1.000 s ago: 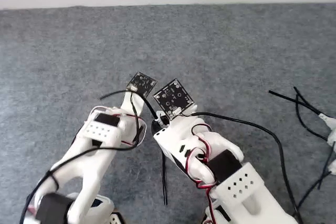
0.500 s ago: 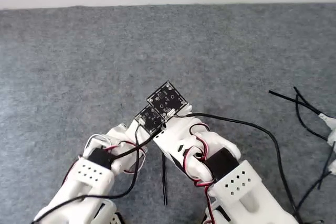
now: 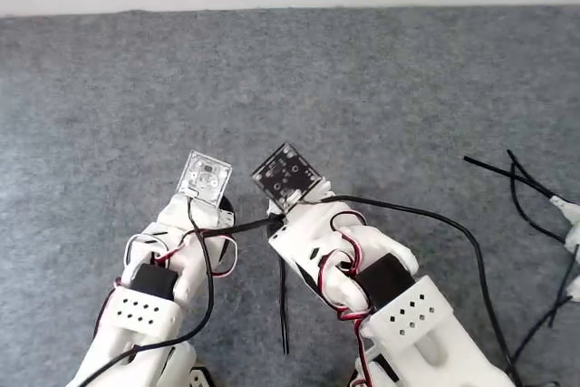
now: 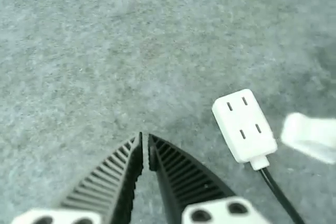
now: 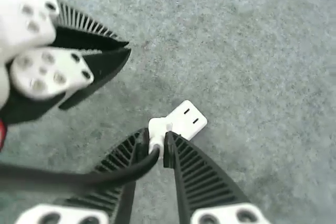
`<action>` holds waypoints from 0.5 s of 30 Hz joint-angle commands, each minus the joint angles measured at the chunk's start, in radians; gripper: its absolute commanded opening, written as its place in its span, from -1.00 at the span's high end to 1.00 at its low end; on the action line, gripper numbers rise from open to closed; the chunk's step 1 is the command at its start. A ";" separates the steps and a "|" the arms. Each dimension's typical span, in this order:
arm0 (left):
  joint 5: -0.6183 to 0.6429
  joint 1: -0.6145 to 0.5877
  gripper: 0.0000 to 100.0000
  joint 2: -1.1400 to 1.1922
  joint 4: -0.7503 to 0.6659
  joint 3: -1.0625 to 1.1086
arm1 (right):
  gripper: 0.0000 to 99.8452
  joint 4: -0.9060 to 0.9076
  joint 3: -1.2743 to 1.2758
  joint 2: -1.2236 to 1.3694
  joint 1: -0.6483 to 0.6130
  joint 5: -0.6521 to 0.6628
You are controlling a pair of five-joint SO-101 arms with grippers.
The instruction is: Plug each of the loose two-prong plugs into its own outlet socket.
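The right gripper (image 5: 155, 139) pinches a white plug above the white outlet socket (image 5: 182, 120). The socket lies on the grey table (image 3: 381, 70), at lower centre of the right wrist view. The left gripper (image 4: 145, 141) is pressed together and empty, near the socket. The black cables (image 3: 526, 197) with white ends lie at the right edge of the high view, well apart from both grippers.
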 commanded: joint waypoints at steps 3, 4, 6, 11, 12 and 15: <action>0.014 -0.012 0.97 -0.014 -0.025 -0.008 | 0.98 0.147 -0.133 0.013 0.019 0.107; 0.014 -0.012 0.97 -0.014 -0.025 -0.004 | 0.98 0.176 -0.150 0.019 0.036 0.115; 0.014 -0.012 0.97 -0.014 -0.025 -0.002 | 0.98 0.234 -0.190 0.053 0.076 0.115; 0.034 -0.014 0.97 -0.014 -0.025 -0.004 | 0.98 0.318 -0.279 0.220 0.151 0.112; 0.054 -0.014 0.97 -0.014 -0.025 -0.005 | 0.98 0.318 -0.293 0.259 0.163 0.112; 0.084 -0.015 0.95 -0.014 -0.025 -0.007 | 0.98 0.315 -0.347 0.375 0.203 0.112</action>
